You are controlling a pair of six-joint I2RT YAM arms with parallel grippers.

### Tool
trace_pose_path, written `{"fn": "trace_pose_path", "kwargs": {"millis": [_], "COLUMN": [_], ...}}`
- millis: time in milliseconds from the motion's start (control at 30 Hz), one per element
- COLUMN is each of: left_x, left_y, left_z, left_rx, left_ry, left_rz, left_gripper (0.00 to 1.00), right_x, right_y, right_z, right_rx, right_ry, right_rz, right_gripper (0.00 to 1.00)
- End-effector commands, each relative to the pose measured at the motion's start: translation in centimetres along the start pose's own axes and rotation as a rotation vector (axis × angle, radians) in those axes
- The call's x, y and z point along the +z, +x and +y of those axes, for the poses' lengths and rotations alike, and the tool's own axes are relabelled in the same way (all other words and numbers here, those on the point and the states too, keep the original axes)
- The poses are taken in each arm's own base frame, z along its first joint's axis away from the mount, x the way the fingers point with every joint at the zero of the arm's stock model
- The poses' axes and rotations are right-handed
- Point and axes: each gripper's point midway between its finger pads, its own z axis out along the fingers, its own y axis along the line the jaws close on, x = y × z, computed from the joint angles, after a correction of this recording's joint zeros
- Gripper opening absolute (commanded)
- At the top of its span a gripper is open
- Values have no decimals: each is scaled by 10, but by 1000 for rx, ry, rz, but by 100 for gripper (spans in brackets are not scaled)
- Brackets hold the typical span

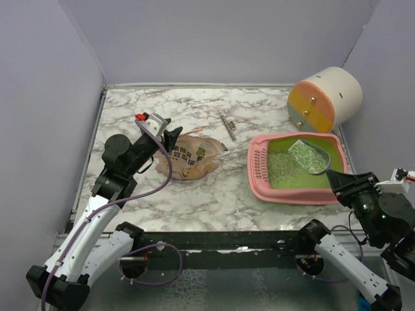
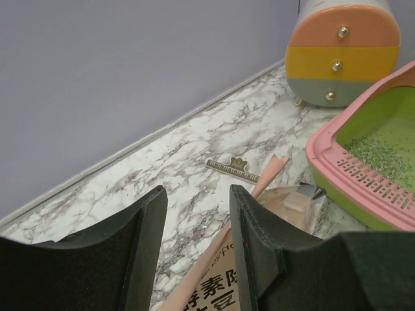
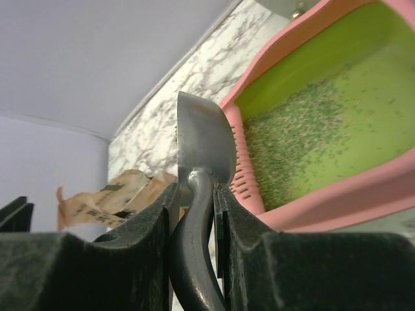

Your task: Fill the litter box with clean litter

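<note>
The pink litter box [image 1: 258, 183] with a lime-green inside sits at the right of the table, its slotted strip on the left side. Pale-green litter [image 1: 283, 166] covers part of its floor; it also shows in the right wrist view [image 3: 298, 129]. My right gripper [image 1: 337, 179] is shut on the handle of the grey metal scoop [image 1: 310, 156], whose bowl holds litter above the box [image 3: 311, 207]. The scoop [image 3: 202, 146] shows the back of its bowl in the right wrist view. My left gripper [image 1: 170, 137] is open and empty just above the tan litter bag [image 1: 191, 157].
A cream, orange and yellow cylinder [image 1: 325, 98] lies at the back right behind the box. A small metal strip [image 1: 228, 127] lies on the marble behind the bag. Grey walls close in the left, back and right.
</note>
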Motion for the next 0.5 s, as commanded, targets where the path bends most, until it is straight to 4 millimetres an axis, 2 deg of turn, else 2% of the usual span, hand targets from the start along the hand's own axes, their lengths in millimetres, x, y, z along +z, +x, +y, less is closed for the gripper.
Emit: {"fn": "trace_pose_path", "kwargs": {"millis": [0, 300, 467], "left_x": [-2, -6, -6], "left_y": [-8, -2, 2], "left_z": [-2, -3, -3], "left_rx": [-6, 3, 6], "left_ry": [10, 6, 6], "left_rz": [-47, -41, -33], "left_gripper": [46, 46, 46], "right_x": [-3, -8, -8], "right_y": [-24, -49, -57], "right_z": [-16, -28, -24], "right_rx": [-132, -305, -369], "right_ry": [143, 303, 320], "right_rz": [-55, -85, -95], "right_gripper": [1, 1, 1]}}
